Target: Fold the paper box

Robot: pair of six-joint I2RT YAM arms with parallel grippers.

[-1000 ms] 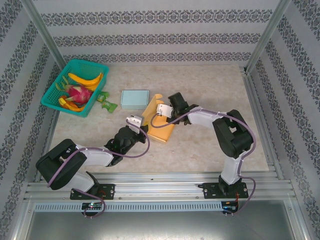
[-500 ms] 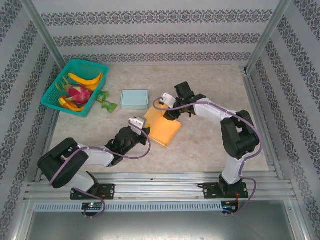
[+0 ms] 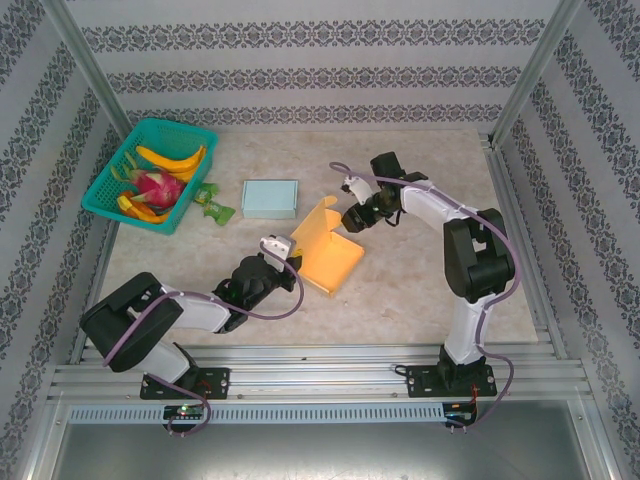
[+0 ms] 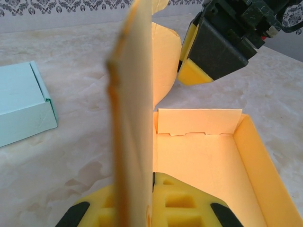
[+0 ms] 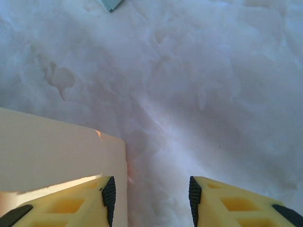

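The orange paper box (image 3: 332, 262) lies open on the marble table, its lid flap (image 3: 318, 218) standing up at the far left corner. My left gripper (image 3: 283, 250) is shut on the box's left wall (image 4: 135, 118), which rises upright between its yellow pads (image 4: 189, 203). The tray's inside (image 4: 203, 161) lies to the right of that wall. My right gripper (image 3: 352, 217) hovers just right of the flap, open. In the right wrist view its fingertips (image 5: 106, 196) stand wide apart over bare table, and the flap's edge (image 5: 61, 151) runs beside the left finger.
A pale blue box (image 3: 270, 198) sits behind the orange one, also at the left of the left wrist view (image 4: 23, 104). A green basket (image 3: 110, 205) of bananas and dragon fruit stands far left, with a green packet (image 3: 212, 205) beside it. Metal rails border the table.
My right gripper has risen a little and turned, staying near the box's flap. The lid flap, pushed down half a second ago, stands raised again. My left gripper keeps its hold.
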